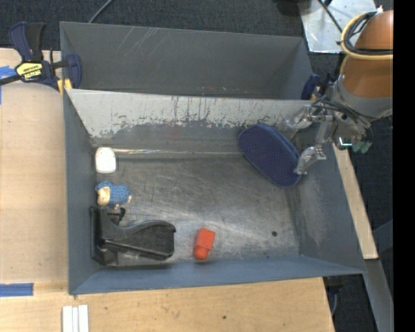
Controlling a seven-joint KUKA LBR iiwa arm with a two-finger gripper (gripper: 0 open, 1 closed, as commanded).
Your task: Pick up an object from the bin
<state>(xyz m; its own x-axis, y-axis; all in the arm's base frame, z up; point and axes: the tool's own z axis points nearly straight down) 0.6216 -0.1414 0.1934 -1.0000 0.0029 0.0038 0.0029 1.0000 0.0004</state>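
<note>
1. Gripper (310,144): upper right of frame, low inside the bin (194,68), close against the right wall near the back-right corner. Open or closed: cannot tell from this angle.
2. Orange wrist cover (370,54) sits above and right of it, outside the rim.
3. Nearest thing: dark blue oval pad (268,155), just left of the gripper, tilted, upper end at the foot of the back wall. Its right edge is at the gripper; contact not resolvable.
4. Room: tight to the right and back (walls). Bin floor centre and lower right are bare.
5. Everything else is well apart, on the left and bottom:
   - white block (105,160), left wall
   - blue-and-tan figure (113,195), below it
   - black tool (133,241), lower-left corner
   - red cylinder (204,244), bottom edge, centre.
</note>
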